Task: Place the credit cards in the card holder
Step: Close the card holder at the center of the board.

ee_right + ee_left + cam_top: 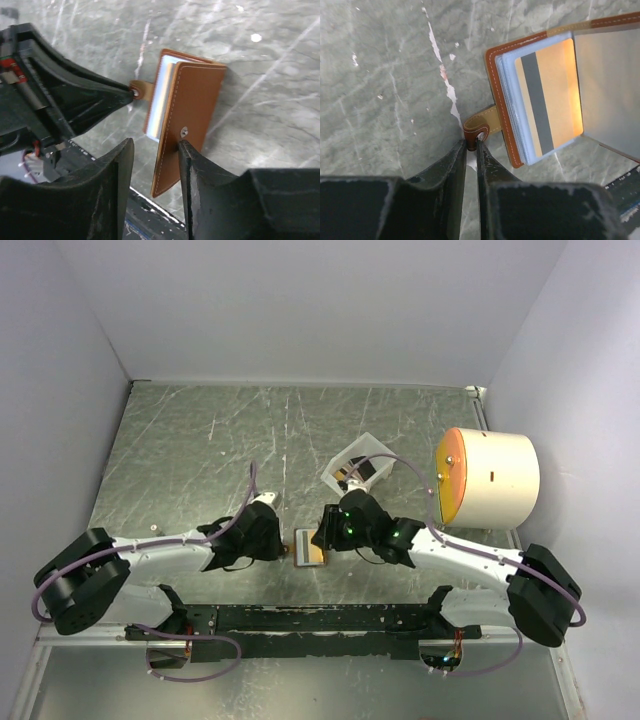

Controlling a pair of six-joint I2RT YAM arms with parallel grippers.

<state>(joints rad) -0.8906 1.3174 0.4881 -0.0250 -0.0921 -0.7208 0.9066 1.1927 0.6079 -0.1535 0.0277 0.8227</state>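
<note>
The left tool is pinching the card holder's tab at the bench's near centre. The right tool, jaws apart, is propping the cover, which risks slipping free and flopping shut.

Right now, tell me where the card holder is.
Top view: the card holder sits at the near centre, its tab pinched by the left pincer, the right pincer at its cover.

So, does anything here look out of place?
Nothing spilled or broken. The card holder is half open, its cover propped at a tilt by the right pincer while the left pincer pinches its side tab. The white tray sits askew, and the tabletop is veined like marble.
</note>
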